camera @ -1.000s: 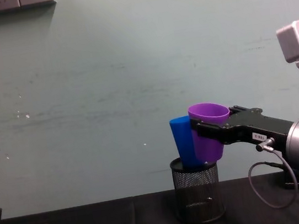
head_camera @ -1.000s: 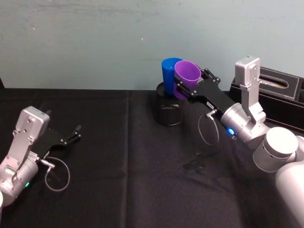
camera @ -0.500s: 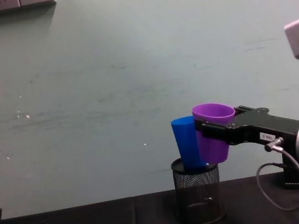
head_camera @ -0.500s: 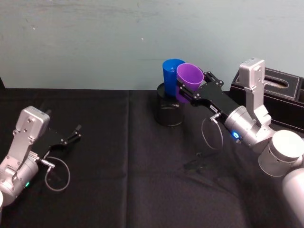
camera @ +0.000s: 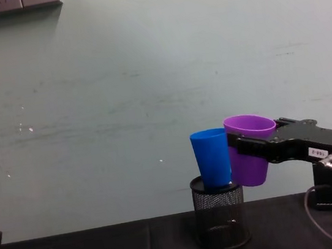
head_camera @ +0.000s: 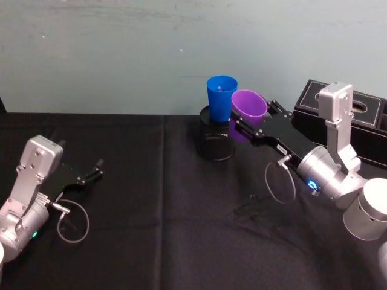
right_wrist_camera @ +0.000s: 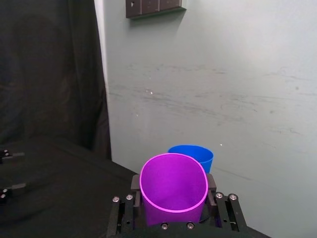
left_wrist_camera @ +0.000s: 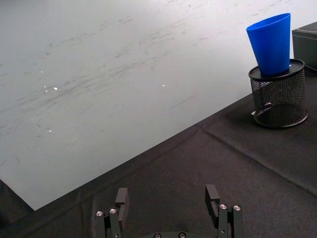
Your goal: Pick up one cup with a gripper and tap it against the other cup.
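Observation:
The purple cup hangs in the air, with my right gripper shut on its wall from both sides. In the right wrist view the purple cup sits between the two fingers. The blue cup stands upright on top of a black wire-mesh holder. In the chest view the purple cup sits right beside the blue cup, on its right, rims about level; contact cannot be told. My left gripper is held open just above the cloth at far left.
A black box stands at the back right behind my right arm. A loose cable loop hangs under the right wrist. The wall runs close behind the mesh holder. Black cloth covers the table.
My right gripper has carried the purple cup to the right and slightly down, off the front of the blue cup. The blue cup has stayed upright. The left arm stayed still.

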Robot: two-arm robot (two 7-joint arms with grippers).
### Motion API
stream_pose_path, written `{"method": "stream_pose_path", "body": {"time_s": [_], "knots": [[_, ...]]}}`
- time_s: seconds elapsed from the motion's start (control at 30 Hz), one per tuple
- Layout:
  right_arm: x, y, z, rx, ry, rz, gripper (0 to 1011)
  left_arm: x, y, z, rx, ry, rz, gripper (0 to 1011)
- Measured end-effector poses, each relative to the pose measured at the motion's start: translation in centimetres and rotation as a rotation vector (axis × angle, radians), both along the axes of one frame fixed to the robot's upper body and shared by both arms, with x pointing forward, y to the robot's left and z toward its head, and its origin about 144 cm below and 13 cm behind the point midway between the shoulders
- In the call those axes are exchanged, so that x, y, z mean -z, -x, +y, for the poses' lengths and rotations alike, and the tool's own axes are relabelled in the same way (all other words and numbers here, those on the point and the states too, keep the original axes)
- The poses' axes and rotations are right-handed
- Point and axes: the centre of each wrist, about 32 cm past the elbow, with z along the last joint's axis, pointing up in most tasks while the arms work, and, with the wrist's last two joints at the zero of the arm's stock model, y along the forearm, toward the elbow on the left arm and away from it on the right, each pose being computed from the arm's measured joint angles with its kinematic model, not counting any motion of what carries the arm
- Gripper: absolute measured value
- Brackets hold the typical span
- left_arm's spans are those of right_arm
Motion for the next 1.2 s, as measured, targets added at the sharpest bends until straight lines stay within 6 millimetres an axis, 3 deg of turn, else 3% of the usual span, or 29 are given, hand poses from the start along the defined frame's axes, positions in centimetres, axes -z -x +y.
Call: {"method": "stream_pose_path", "body": {"time_s": [0.27,1.2], "knots": [[-0.1,1.5,-0.1,0.004,0.018,0.018,736,0.0,0.0,0.0,0.000,0.000,0.000,1011],[-0.1,1.3,-0.1,0.007,0.016,0.014,736,0.0,0.0,0.0,0.000,0.000,0.000,1011]]}}
